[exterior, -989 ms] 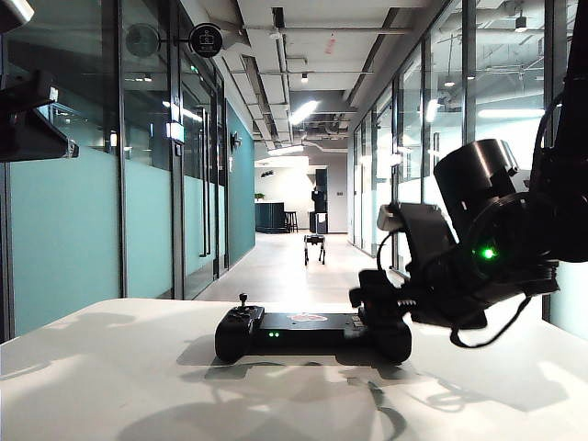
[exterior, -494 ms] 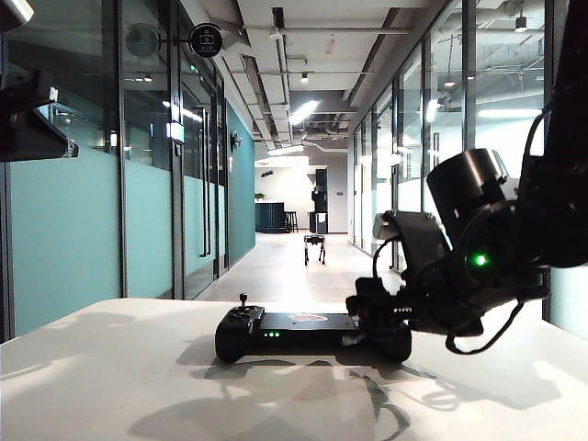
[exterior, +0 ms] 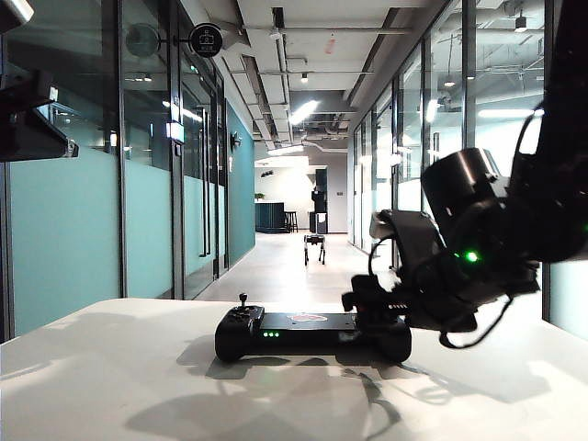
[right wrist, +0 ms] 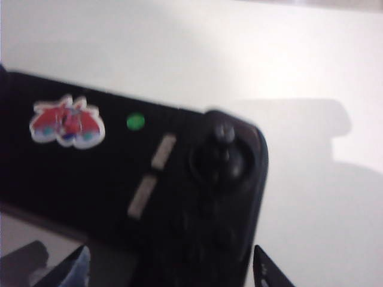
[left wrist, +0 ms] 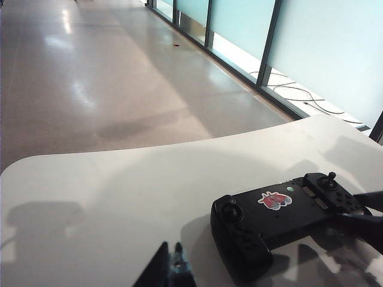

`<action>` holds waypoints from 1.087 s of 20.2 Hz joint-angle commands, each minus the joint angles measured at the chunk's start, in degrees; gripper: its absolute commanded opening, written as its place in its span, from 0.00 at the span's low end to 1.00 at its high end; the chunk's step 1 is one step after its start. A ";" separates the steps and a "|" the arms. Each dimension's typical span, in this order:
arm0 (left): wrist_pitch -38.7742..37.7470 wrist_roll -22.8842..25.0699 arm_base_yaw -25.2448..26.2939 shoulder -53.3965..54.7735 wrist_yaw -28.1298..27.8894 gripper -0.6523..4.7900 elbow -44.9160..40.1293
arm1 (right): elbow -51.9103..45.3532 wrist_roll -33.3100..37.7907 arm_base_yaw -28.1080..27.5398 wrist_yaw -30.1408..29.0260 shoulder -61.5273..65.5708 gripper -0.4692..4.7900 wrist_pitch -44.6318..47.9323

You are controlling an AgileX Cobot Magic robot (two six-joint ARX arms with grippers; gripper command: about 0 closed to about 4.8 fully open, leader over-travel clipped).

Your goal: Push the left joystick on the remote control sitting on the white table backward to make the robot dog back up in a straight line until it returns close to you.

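Two-lobed matte blk remote control (exterior: 312,333), open right gripper (right wrist: 170,266) fingers.

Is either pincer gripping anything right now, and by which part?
Nothing is held. The right pincer is open over the remote control; the left pincer, apparently shut, is empty.

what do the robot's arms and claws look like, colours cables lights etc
The right arm is black and bulky, with a cylindrical joint housing, a small green light and loose black cables looping beneath. Its right claw shows two dark pointed fingertips. Of the left claw, only dark slim fingertips show at the frame edge.
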 commanded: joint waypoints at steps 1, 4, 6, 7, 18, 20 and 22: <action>0.39 0.04 0.02 -0.07 0.44 0.11 0.24 | 0.72 0.09 0.02 0.22 0.09 0.75 -0.87; 0.39 0.04 0.02 -0.07 0.44 0.11 0.24 | 0.74 0.11 -0.02 0.24 1.01 0.75 -0.85; 0.39 0.04 0.02 -0.07 0.42 0.11 0.24 | 1.01 0.13 -0.02 0.22 1.49 0.75 -0.79; 0.39 0.04 0.02 -0.07 0.42 0.11 0.24 | 1.22 0.13 -0.02 0.24 1.49 0.75 -0.81; 0.39 0.04 0.02 -0.07 0.44 0.11 0.24 | 1.44 0.13 -0.02 0.31 1.49 0.46 -1.07; 0.37 0.04 0.02 -0.07 0.44 0.11 0.24 | 1.44 0.26 0.00 1.40 1.49 0.46 -1.05; 0.39 0.02 0.02 -0.07 0.44 0.11 0.24 | 1.44 2.03 0.00 3.43 1.49 0.46 -1.05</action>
